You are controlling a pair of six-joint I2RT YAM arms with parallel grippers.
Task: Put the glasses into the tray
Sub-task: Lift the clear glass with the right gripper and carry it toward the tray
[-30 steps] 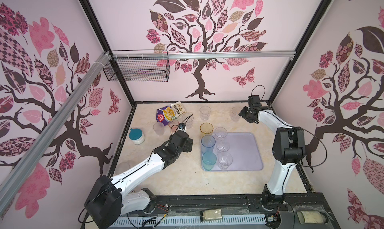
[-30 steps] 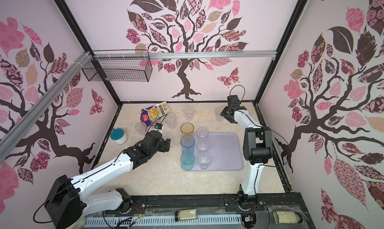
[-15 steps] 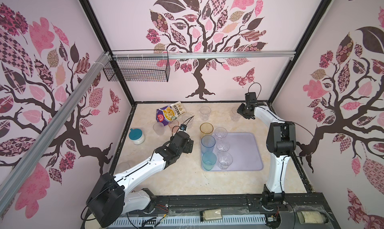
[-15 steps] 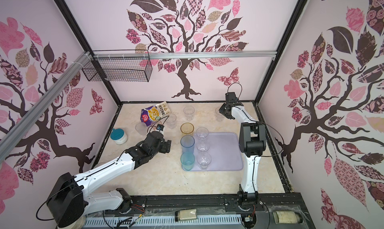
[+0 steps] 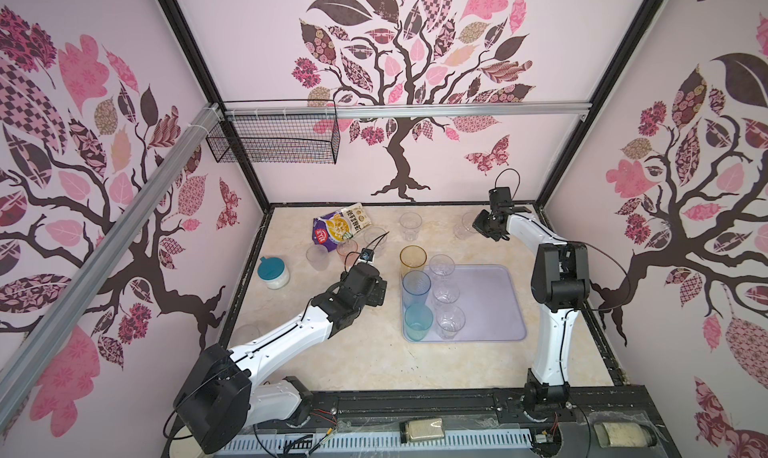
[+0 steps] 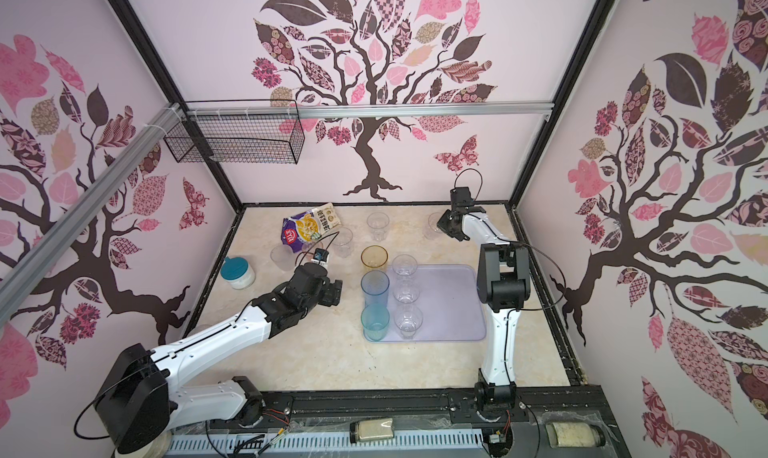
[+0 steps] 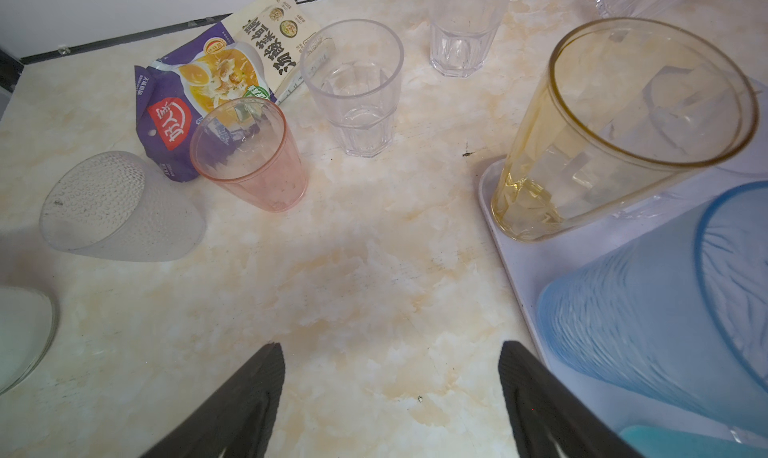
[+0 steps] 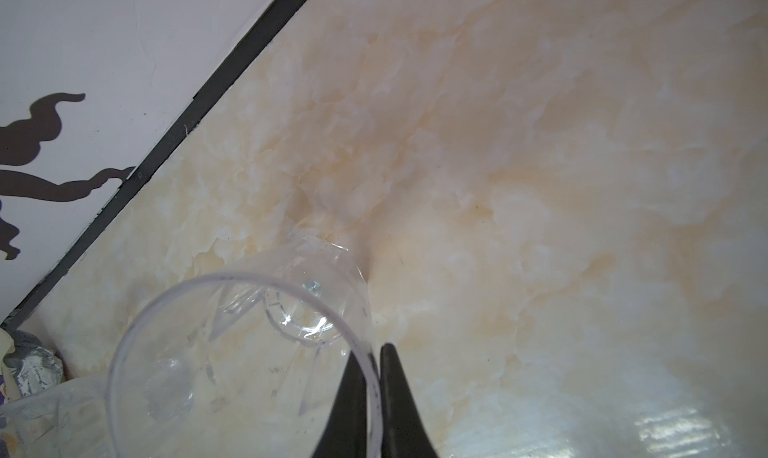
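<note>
Marble-patterned surface (image 5: pixel 374 364) carries a lavender tray (image 5: pixel 494 306) on the robot's right half, with six glasses (image 5: pixel 444 295) upright along its left side. Further glasses stand loose toward the far wall.

Right arm (image 5: pixel 557 277): jaws clenched on the rim of a clear glass (image 8: pixel 232 352) in the far right corner, which appears tilted. From that grip the tray lies back toward the robot's base.

Left arm (image 5: pixel 291 335): jaws released and empty beside the tray, with the pink glass (image 7: pixel 249 152) ahead.
</note>
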